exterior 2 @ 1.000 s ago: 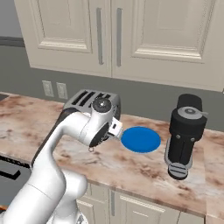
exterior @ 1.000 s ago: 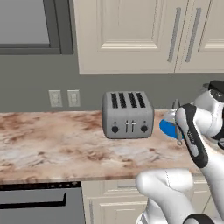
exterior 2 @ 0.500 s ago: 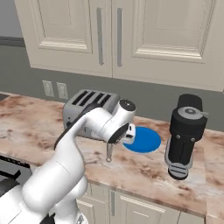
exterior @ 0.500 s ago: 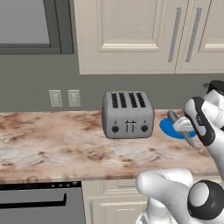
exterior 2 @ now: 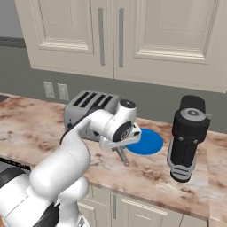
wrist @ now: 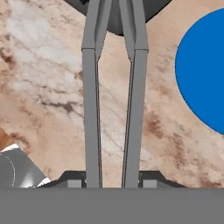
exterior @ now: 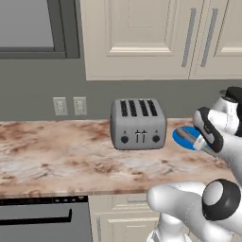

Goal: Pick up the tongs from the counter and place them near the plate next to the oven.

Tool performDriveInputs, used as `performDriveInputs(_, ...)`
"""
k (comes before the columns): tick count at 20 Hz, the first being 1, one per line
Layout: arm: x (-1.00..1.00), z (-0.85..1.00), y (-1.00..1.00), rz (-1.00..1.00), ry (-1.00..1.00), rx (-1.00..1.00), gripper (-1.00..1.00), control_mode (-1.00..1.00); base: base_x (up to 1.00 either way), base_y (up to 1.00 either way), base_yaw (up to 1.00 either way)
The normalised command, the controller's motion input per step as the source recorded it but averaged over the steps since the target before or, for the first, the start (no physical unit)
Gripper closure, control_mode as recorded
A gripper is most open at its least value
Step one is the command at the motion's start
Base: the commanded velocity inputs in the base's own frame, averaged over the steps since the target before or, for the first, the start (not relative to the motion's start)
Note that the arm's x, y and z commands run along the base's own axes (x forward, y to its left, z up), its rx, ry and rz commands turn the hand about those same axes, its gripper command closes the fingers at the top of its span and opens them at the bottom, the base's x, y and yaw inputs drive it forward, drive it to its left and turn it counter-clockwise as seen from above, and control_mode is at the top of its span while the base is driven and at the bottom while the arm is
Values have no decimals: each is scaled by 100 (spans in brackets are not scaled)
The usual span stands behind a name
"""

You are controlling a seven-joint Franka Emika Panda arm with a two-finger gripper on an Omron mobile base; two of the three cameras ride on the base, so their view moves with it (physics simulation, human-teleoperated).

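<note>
Gripping the tongs (wrist: 113,100), the gripper (exterior 2: 119,148) had its two fingers closed from either side on the pair of narrow grey arms, which ran away from the hand toward the mottled stone below; in the right base view the tongs hung down from the hand, above the counter (exterior 2: 40,133) and clear of it. By that reading the pick-up was done and the carry well advanced: the tongs sat just left of the plate (exterior 2: 144,142), with the toaster (exterior: 138,124) behind them on the far left side. What was left, by my judgement, was to lower them, set them on bare stone beside the plate and let go; whether this was the spot nearest the oven could not be told. Counted from largest to smallest: one counter, one silver four-slot toaster, one dark appliance (exterior 2: 188,137) standing right of the plate, one blue plate, two wall outlets (exterior: 70,106) on the grey backsplash, and one pair of tongs.
</note>
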Motion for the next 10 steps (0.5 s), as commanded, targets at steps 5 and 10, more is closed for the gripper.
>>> performDriveInputs(5,13,-27,-12,9,-3,-2,100,-100,0,0,0)
performDriveInputs(10,22,-40,-19,8,3,-1,100,-100,0,0,0)
